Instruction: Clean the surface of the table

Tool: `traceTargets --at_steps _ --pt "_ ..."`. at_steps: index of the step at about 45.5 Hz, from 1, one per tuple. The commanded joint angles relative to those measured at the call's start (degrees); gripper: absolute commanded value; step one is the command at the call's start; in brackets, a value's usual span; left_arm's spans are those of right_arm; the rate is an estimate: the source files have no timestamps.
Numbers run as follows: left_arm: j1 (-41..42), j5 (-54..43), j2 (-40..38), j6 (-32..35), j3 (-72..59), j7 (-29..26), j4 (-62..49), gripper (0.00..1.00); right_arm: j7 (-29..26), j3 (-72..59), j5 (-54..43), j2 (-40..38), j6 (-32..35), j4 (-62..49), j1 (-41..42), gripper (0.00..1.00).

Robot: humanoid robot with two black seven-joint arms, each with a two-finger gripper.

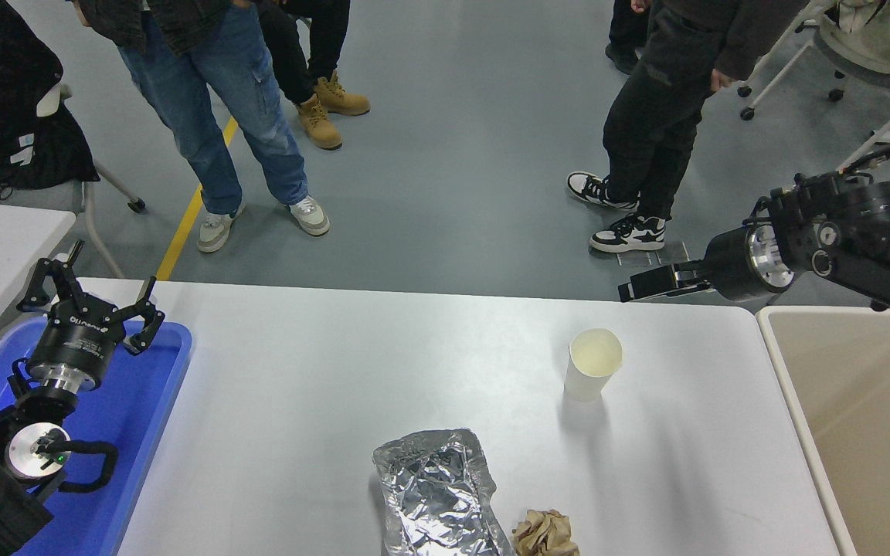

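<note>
My right gripper (634, 291), jaw state unclear, hovers at two o'clock of the paper cup (593, 364), presumably to clear the table surface (321, 371).

Small white lettering on the left pincer (90, 297) body, too blurred to read; no other text

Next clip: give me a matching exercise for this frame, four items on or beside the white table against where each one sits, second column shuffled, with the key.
Things:
1. paper cup
2. foil sheet
3. crumpled brown paper
4. left gripper

Places:
A. at the near edge of the table surface, just right of the foil
B. over the blue tray at the left end
C. upright, right of centre, towards the beige bin
D. near edge, centre, lying crinkled

Pairs: 1-C, 2-D, 3-A, 4-B
</note>
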Motion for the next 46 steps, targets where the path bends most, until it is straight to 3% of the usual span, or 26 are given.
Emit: traceTargets --at_steps 1,26,35,46 --pt "0.0 0.0 0.0 0.0 0.0 0.0 0.0 1.0 -0.07 -0.98 -1.01 5.88 -1.06 -4.78 -3.08 0.99" --pt "0.0 0.0 0.0 0.0 0.0 0.0 0.0 1.0 -0.33 -1.15 -1.1 11.41 -5.9 -11.89 -10.72 0.98" --pt "0.0 0.0 0.0 0.0 0.0 0.0 0.0 1.0 -0.24 -1.15 -1.19 11.5 -6.16 -12.51 -11.34 0.87" --pt "0.0 0.0 0.0 0.0 0.0 0.0 0.0 1.0 -0.07 -3.08 -1.1 12.73 -7.3 -16.73 -12.84 0.83"
